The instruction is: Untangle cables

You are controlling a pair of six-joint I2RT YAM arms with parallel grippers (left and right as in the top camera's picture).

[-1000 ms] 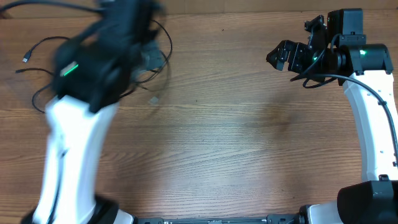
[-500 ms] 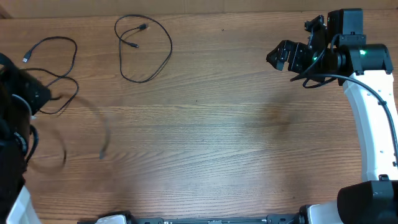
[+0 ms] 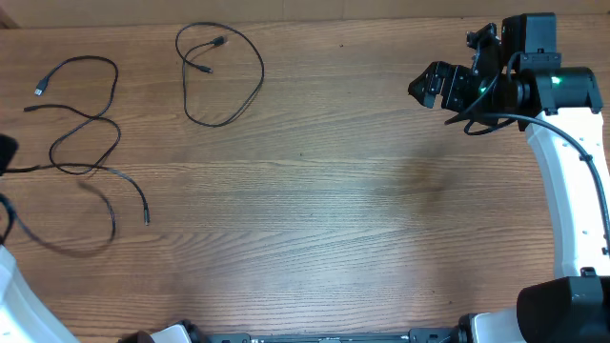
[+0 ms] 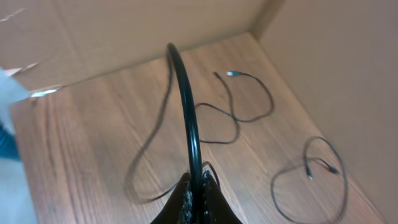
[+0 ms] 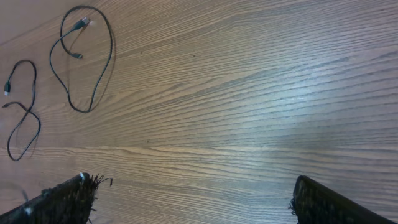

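Overhead view: thin black looped cable now uncovered, alone near the brown wooden tabletop's far edge; second thin black cord dragged leftward, pinched in the closed left end effector; right end effector spread open, idle; untangling seemingly well advanced.
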